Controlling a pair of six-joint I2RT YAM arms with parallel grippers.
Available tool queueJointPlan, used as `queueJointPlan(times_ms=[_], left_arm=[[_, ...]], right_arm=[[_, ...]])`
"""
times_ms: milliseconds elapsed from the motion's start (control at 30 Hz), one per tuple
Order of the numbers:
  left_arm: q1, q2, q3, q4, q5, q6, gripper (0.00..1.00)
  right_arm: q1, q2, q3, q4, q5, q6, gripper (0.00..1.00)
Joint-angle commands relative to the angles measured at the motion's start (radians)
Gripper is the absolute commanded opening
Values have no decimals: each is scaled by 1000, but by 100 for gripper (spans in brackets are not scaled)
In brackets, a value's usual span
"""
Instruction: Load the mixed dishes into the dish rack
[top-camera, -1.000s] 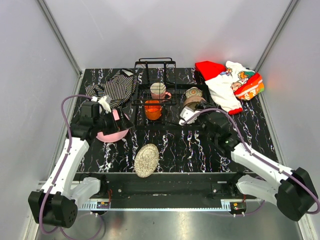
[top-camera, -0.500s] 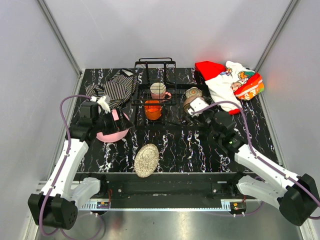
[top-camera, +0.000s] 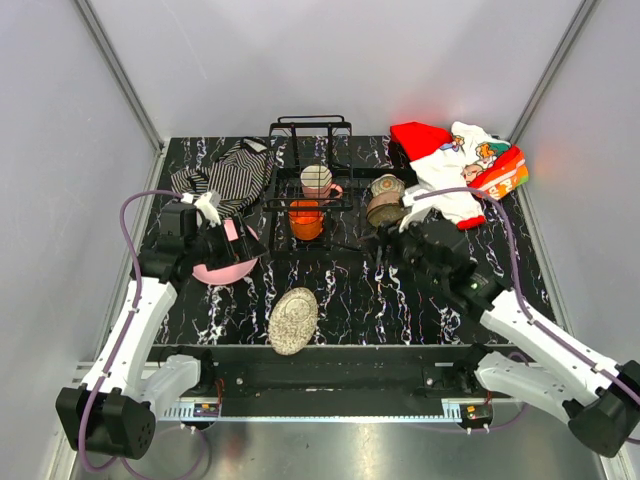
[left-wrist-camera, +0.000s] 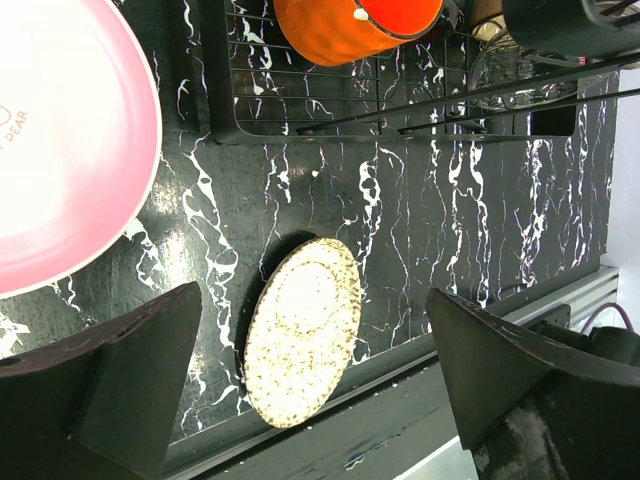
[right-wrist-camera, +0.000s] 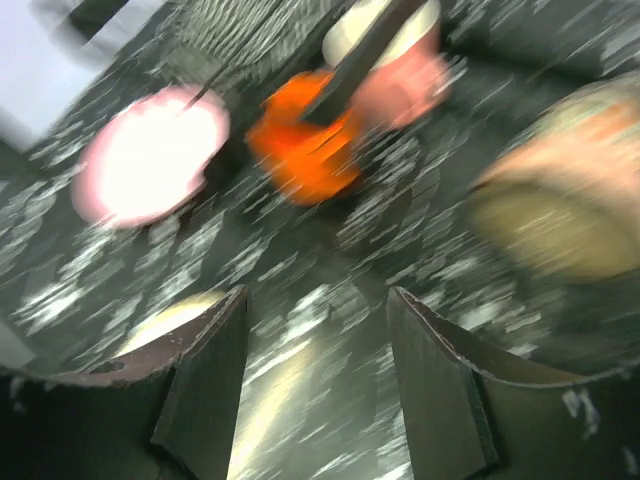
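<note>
The black wire dish rack (top-camera: 310, 165) stands at the back centre, holding the orange cup (top-camera: 306, 218) and the cream-pink mug (top-camera: 318, 181). The brownish bowl (top-camera: 384, 211) and floral cup (top-camera: 385, 185) sit in its right part. The pink plate (top-camera: 222, 264) lies at the left and the tan-gold plate (top-camera: 293, 320) at the front edge. My left gripper (top-camera: 243, 243) is open and empty over the pink plate's edge (left-wrist-camera: 60, 140). My right gripper (top-camera: 385, 254) is open and empty in front of the bowl (right-wrist-camera: 560, 215). The right wrist view is blurred.
A striped black-white cloth (top-camera: 230, 172) lies at the back left beside the rack. A red-white printed cloth (top-camera: 460, 160) lies at the back right. The left wrist view shows the tan-gold plate (left-wrist-camera: 300, 330) close to the table's front edge, and the rack's base (left-wrist-camera: 400, 115).
My right arm has turned and moved toward the front, uncovering the brownish bowl, and its fingers now point at the table in front of it. The left arm has not moved.
</note>
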Motion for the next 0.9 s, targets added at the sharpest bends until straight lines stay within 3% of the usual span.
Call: queueJointPlan(times_ms=[0, 200, 300, 533, 867], left_arm=[[5, -10, 22, 42, 34, -17, 99], [5, -10, 27, 34, 35, -19, 99], [6, -22, 17, 25, 19, -16, 99], [5, -114, -136, 28, 8, -25, 99], [-46, -195, -197, 43, -138, -121, 99]], right_arm=[[189, -19, -67, -91, 16, 326, 61], [422, 56, -193, 8, 290, 723, 63], [478, 123, -256, 91, 389, 912, 63], [567, 419, -178, 218, 404, 997, 64], [582, 504, -193, 321, 377, 1054, 65]])
